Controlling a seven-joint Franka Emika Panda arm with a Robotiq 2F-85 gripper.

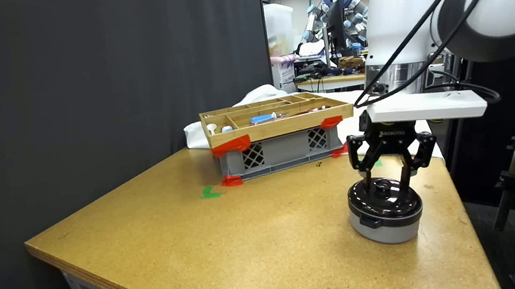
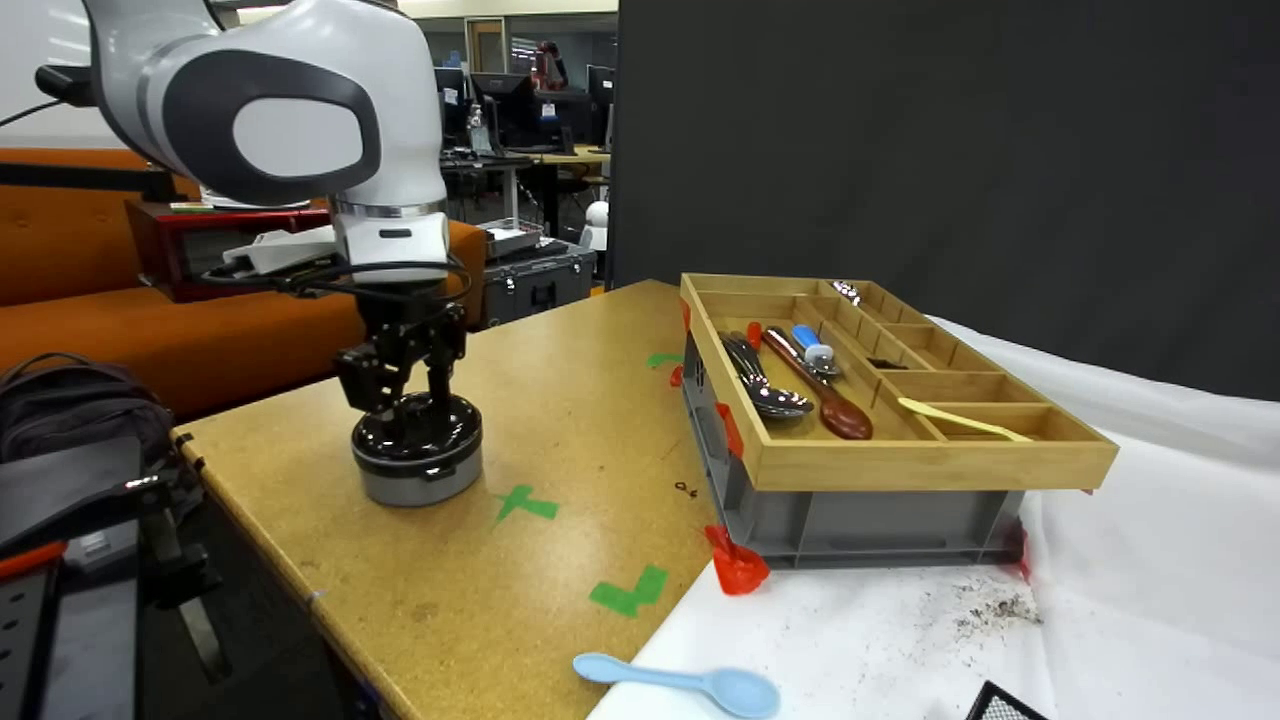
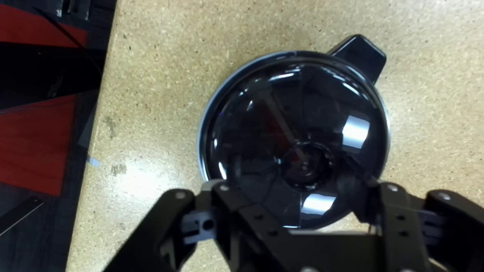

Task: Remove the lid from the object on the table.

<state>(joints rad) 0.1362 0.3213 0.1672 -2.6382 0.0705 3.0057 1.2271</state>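
Observation:
The small round pot (image 1: 386, 233) stands on the tan table (image 1: 267, 239) near its edge, and shows in both exterior views (image 2: 425, 489). The black lid (image 1: 385, 206) sits on top of it, glossy and domed with a centre knob. The lid also shows in an exterior view (image 2: 455, 428) and fills the middle of the wrist view (image 3: 249, 121). The pot's inside is hidden. My gripper (image 1: 386, 185) points straight down over the lid. Its fingers (image 3: 294, 173) are spread, one on each side of the knob, with a gap to it. Whether the tips touch the lid is unclear.
A grey crate (image 1: 282, 154) carries a wooden cutlery tray (image 2: 930, 468) with several utensils. A light blue spoon (image 2: 690, 680) lies by white cloth. Green tape (image 2: 525, 503) marks the table. A black curtain (image 1: 108, 93) stands behind. The table edge runs close beside the pot.

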